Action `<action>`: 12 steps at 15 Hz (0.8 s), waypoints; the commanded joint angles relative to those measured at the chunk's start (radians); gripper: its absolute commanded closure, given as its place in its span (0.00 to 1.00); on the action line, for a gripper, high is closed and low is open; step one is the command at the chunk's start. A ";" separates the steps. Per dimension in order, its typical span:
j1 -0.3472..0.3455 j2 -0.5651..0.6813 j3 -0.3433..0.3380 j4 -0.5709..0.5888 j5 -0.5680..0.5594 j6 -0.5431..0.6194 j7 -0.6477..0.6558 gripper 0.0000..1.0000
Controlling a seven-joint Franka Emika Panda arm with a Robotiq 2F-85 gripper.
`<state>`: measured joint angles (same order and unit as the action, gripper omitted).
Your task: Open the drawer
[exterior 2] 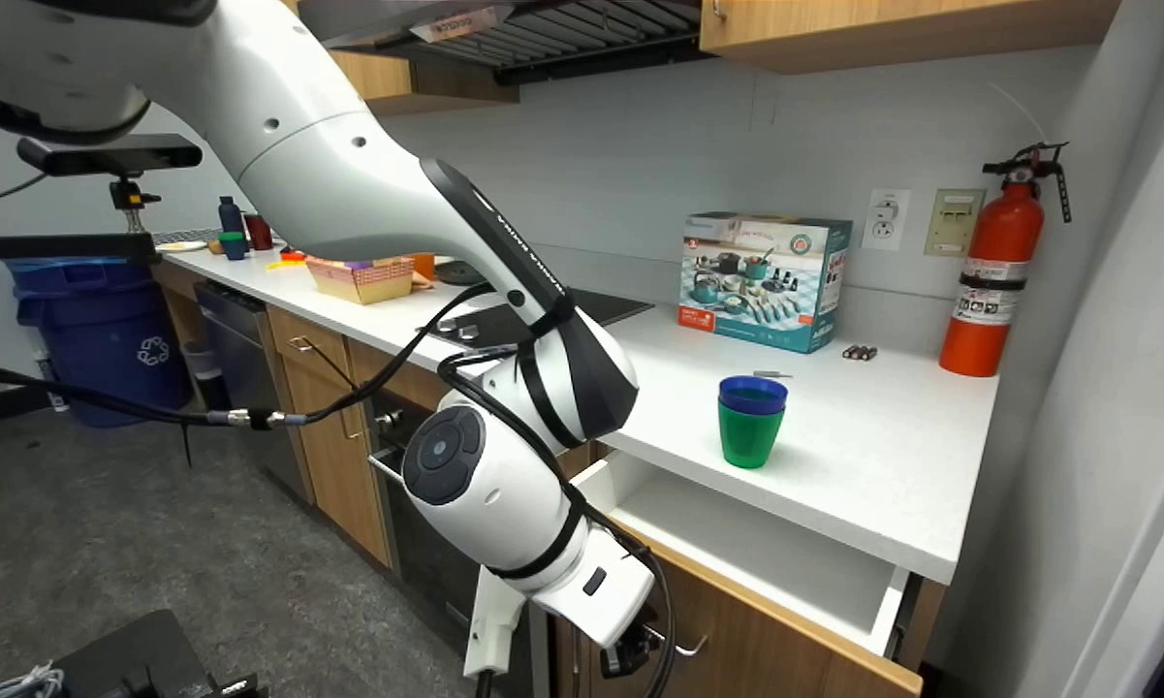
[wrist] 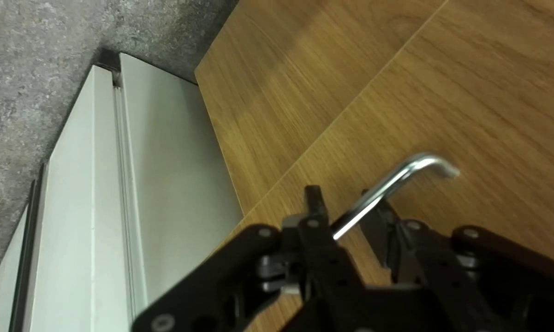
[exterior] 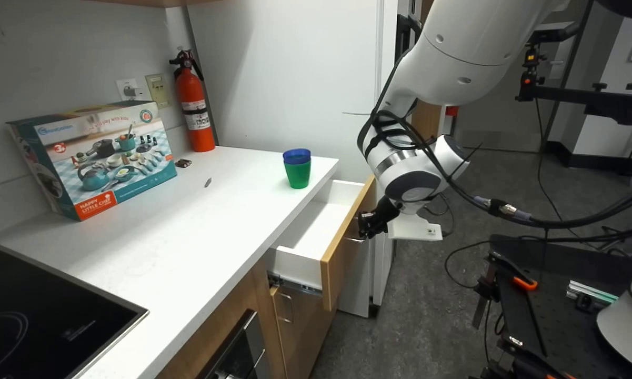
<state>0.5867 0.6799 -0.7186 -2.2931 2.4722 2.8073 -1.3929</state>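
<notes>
Counter [exterior: 205,237]: white top above brown wood cabinets [exterior: 305,334], a black cooktop [exterior: 42,316] set into it; its far end meets a tall white panel [exterior: 289,79].

Arm [exterior 2: 339,184]: white with black bands, bent down in front of the counter's edge.

Drawer [exterior: 342,258]: below the counter top, at the end by the white panel; it stands open, its medium-brown front well out from the edge, its white sides and inside in sight, a metal slide [exterior: 294,285] along the near side.

Box [exterior: 105,158]: printed "Happy Little Chef", upright on the counter, near the wall [exterior: 84,52].

Fire extinguisher [exterior: 194,108]: red, upright in the corner of the counter, to the box's right in both exterior views.

Gripper [wrist: 340,198]: black, at the drawer's front, closed on the handle [wrist: 392,183]; in the wrist view the bar passes at a slant between its 2 fingers [wrist: 315,203].

Green cup [exterior: 298,175] and blue cup [exterior: 297,157]: the blue nested in the green, both upright near the counter's front edge, above the drawer.

Handle: a shiny metal bar on the drawer's front, its bent end showing beyond the fingers.

Small dark items [exterior 2: 860,353]: together between box and fire extinguisher, too small to name.

Grey sliver [exterior: 208,182]: flat on the counter, between box and green cup.
</notes>
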 commanded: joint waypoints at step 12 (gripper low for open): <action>0.074 -0.144 -0.013 -0.177 -0.073 -0.010 -0.110 0.93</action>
<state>0.5906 0.6052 -0.7292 -2.4013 2.4364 2.8135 -1.4261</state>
